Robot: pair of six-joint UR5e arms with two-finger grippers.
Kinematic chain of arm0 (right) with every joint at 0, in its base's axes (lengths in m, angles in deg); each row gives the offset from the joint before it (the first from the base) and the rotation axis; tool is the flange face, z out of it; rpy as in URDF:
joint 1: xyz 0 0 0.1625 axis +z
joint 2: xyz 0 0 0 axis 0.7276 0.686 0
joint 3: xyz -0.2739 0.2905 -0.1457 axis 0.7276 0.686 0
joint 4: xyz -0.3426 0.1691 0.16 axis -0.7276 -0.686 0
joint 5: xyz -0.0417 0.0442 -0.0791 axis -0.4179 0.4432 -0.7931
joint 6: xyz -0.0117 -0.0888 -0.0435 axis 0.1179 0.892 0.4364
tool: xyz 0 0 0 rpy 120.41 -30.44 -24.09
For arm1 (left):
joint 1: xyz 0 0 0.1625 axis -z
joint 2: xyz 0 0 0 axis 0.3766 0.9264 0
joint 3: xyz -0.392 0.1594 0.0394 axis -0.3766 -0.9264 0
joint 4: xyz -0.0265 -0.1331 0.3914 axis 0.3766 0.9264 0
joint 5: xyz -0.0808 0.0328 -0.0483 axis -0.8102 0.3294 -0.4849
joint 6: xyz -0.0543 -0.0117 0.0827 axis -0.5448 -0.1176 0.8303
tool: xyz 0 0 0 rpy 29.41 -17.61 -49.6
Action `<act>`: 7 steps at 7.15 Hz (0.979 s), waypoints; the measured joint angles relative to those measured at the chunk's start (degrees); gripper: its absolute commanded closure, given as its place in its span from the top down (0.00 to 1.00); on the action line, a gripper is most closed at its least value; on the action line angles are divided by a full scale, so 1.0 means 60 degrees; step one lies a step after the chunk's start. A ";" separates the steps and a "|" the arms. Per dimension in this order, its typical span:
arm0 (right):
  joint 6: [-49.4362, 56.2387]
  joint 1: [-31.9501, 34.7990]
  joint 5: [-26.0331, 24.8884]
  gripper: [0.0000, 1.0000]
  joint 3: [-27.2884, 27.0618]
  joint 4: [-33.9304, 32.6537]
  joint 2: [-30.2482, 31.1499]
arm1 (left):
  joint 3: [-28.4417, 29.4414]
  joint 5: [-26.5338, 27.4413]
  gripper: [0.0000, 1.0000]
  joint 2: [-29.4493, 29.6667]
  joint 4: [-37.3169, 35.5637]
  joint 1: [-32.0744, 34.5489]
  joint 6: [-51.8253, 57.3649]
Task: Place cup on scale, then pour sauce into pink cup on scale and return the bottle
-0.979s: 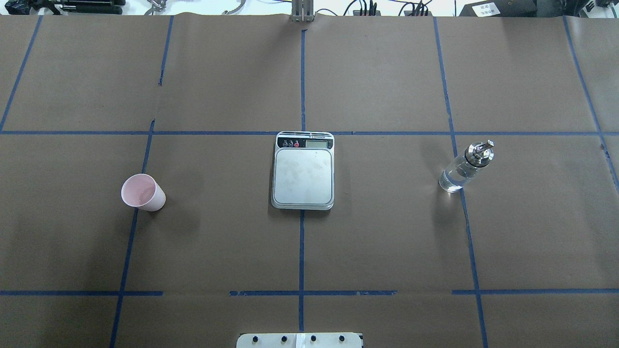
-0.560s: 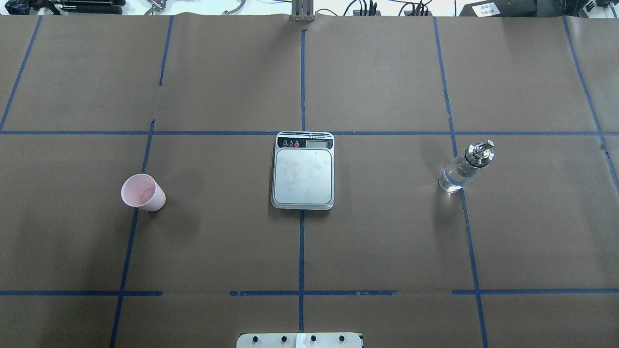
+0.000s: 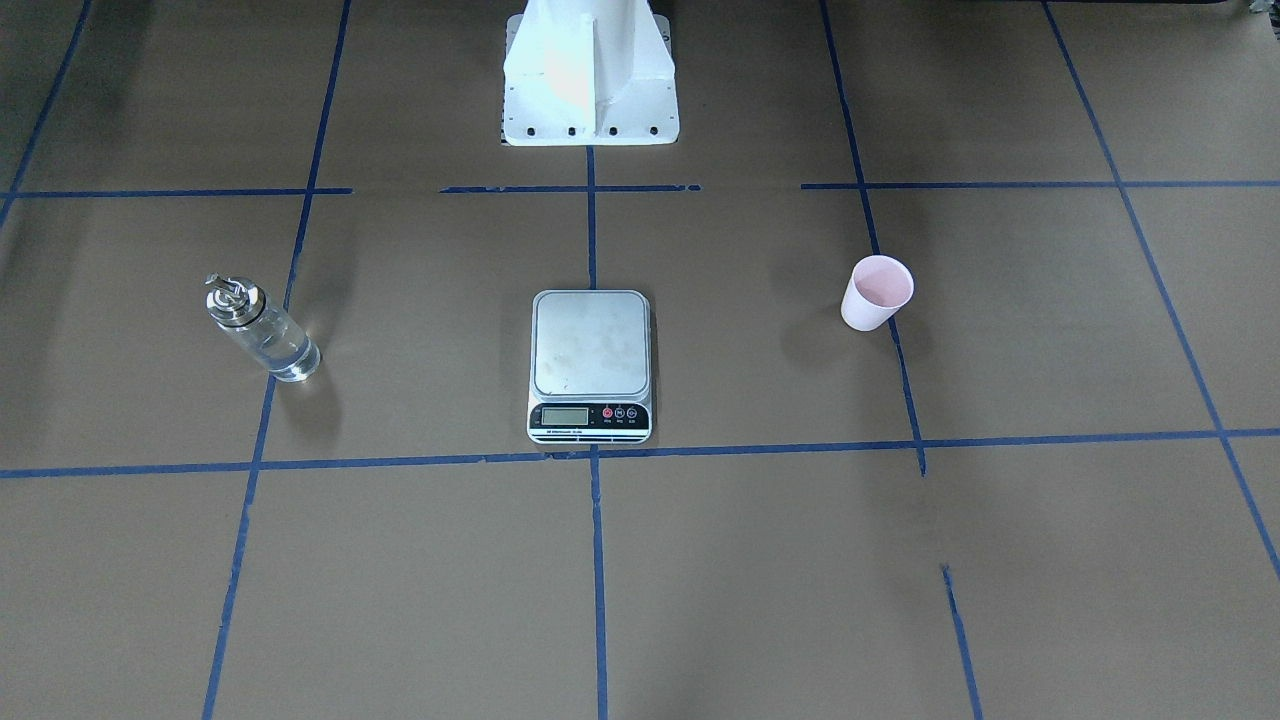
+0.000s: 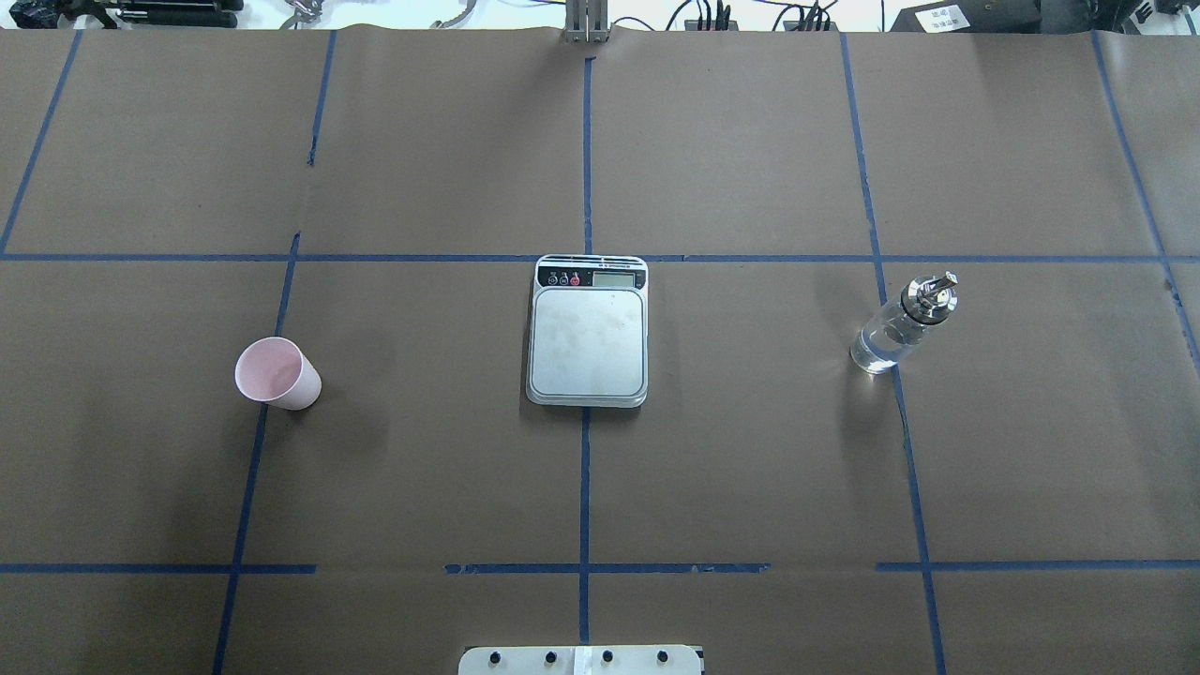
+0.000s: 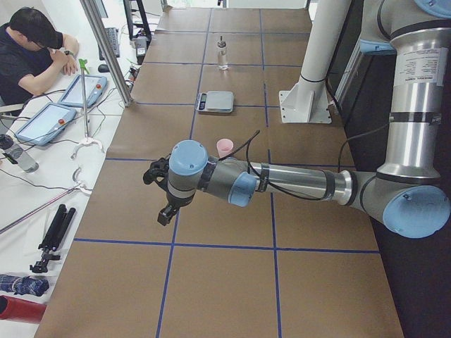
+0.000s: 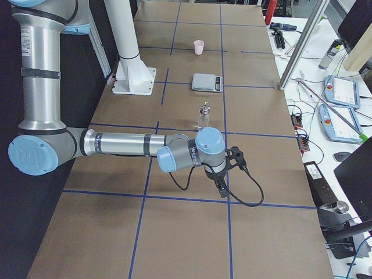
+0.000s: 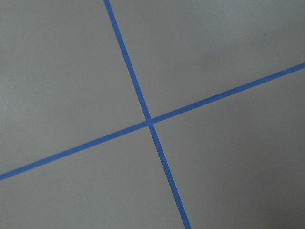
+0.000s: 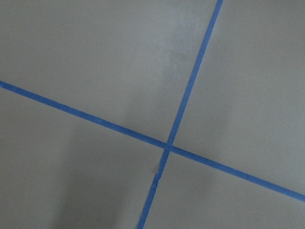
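Brown paper gridded with blue tape covers the table. Seen from overhead, the cup stands upright at left, well apart from the bare central scale, and the bottle stands at right, probably so that each arm has one item. The left gripper and the right gripper hover at the table's ends, and I cannot tell how their jaws are set.

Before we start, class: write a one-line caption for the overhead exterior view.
Pink cup left, bare scale centre, glass bottle right, each standing apart on the blue-taped brown table.
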 measured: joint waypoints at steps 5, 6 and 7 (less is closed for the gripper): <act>-0.0100 -0.0012 0.0602 1.00 0.0004 0.0241 0.0023 | 0.0683 -0.0377 1.00 0.0450 0.4232 -0.0676 -0.2759; -0.0119 -0.0012 0.0772 1.00 -0.0016 0.0242 0.0032 | 0.0535 -0.0420 1.00 0.0335 0.4873 -0.1361 -0.3983; -0.0143 -0.0012 0.0869 1.00 -0.0042 0.0241 0.0048 | 0.0164 -0.0256 1.00 0.0235 0.5190 -0.2206 -0.5543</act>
